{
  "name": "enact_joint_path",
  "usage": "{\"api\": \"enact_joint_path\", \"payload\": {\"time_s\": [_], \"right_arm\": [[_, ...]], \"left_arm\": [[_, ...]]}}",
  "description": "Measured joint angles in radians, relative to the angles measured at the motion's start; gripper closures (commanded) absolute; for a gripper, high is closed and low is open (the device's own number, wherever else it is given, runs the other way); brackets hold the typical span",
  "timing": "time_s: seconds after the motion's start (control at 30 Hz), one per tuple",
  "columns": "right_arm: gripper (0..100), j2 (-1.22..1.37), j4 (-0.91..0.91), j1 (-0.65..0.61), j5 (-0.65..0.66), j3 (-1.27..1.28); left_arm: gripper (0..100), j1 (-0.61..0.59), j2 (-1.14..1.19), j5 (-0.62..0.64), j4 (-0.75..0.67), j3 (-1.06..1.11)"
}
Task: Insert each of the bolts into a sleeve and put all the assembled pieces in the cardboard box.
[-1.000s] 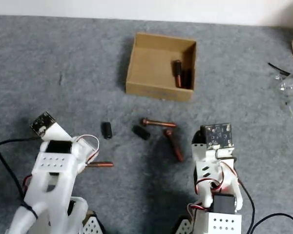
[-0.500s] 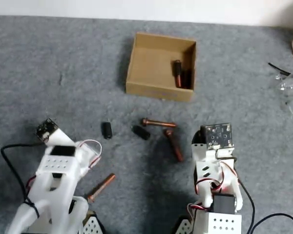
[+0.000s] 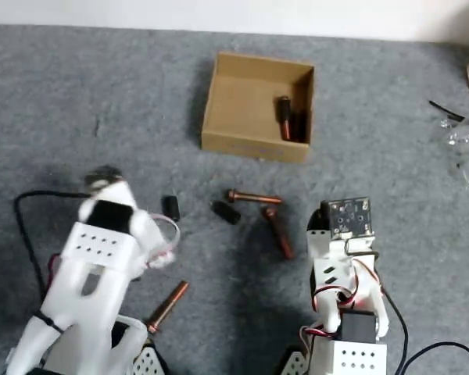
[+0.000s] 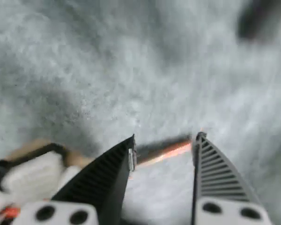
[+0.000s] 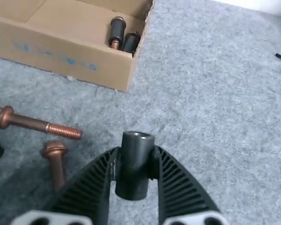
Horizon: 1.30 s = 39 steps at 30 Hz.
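My left gripper (image 4: 166, 137) is open above the grey carpet, and a copper bolt (image 4: 163, 151) lies on the carpet beyond its fingertips. In the high view that bolt (image 3: 166, 306) rests beside the left arm (image 3: 102, 242). My right gripper (image 5: 134, 152) is shut on an upright black sleeve (image 5: 131, 185), near the right arm (image 3: 340, 258). Two more bolts (image 3: 254, 197) (image 3: 279, 232) and two loose sleeves (image 3: 171, 208) (image 3: 226, 212) lie mid-carpet. The cardboard box (image 3: 219, 141) holds an assembled piece (image 3: 284, 117) in its right corner.
From the right wrist, the box wall (image 5: 61, 47) stands ahead, with two bolts (image 5: 35, 124) (image 5: 56, 161) lying between it and the gripper. Loose wires (image 3: 457, 133) lie at the far right edge. Open carpet stretches left of the box.
The left gripper stayed part open, and the bolt beside it now lies tilted near the arm's base. The left arm rose a little and shifted slightly right. The right arm stayed still.
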Motion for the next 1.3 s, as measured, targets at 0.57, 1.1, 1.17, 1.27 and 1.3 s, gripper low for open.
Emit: {"api": "enact_joint_path", "payload": {"time_s": [0.57, 1.1, 1.17, 1.27, 1.3], "right_arm": [[99.3, 0.000, 0.000, 0.000, 0.000, 0.000], [99.3, 0.000, 0.000, 0.000, 0.000, 0.000], [99.3, 0.000, 0.000, 0.000, 0.000, 0.000], [99.3, 0.000, 0.000, 0.000, 0.000, 0.000], [99.3, 0.000, 0.000, 0.000, 0.000, 0.000]], "left_arm": [[80, 0.094, 0.000, -0.865, 0.038, 0.002], [80, 0.275, 0.000, -0.931, -0.258, 0.275], [80, 0.273, 0.000, -0.931, -0.282, 0.290], [80, 0.275, 0.000, -0.931, -0.296, 0.296], [80, 0.275, 0.000, -0.931, -0.296, 0.296]]}}
